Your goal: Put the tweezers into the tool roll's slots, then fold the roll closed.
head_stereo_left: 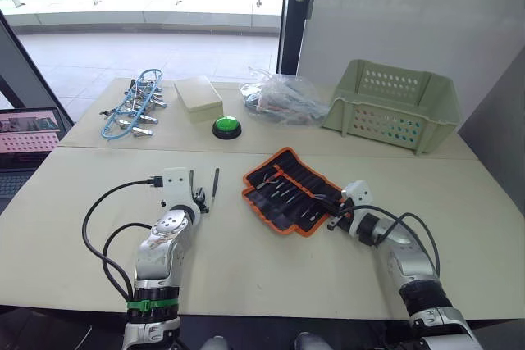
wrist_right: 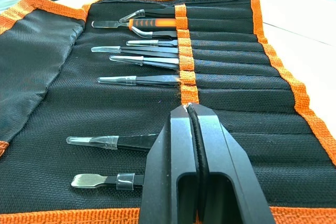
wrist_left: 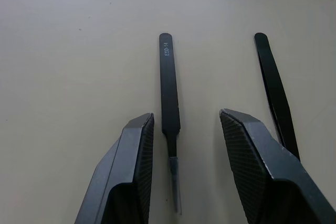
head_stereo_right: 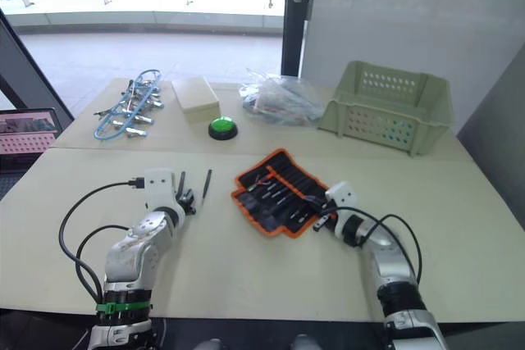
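Note:
The tool roll (head_stereo_left: 287, 190) lies open and flat at the table's middle, black fabric with orange edging. Several tweezers (wrist_right: 142, 80) sit in its slots (wrist_right: 236, 66), silver tips sticking out. My right gripper (wrist_right: 190, 109) is shut, its tips over the roll's orange strap near the roll's right edge; I see nothing held in it. Two loose black tweezers (head_stereo_left: 215, 182) lie on the table left of the roll. My left gripper (wrist_left: 186, 116) is open low over them, one tweezer (wrist_left: 169, 93) between its fingers and the other (wrist_left: 275, 93) just outside one finger.
Along the far side stand a green plastic basket (head_stereo_left: 394, 104), a clear plastic bag (head_stereo_left: 279, 96), a green push button (head_stereo_left: 226, 126), a beige box (head_stereo_left: 198, 96) and silver clips with blue cables (head_stereo_left: 135, 104). A laptop (head_stereo_left: 29, 133) sits off the table's left edge.

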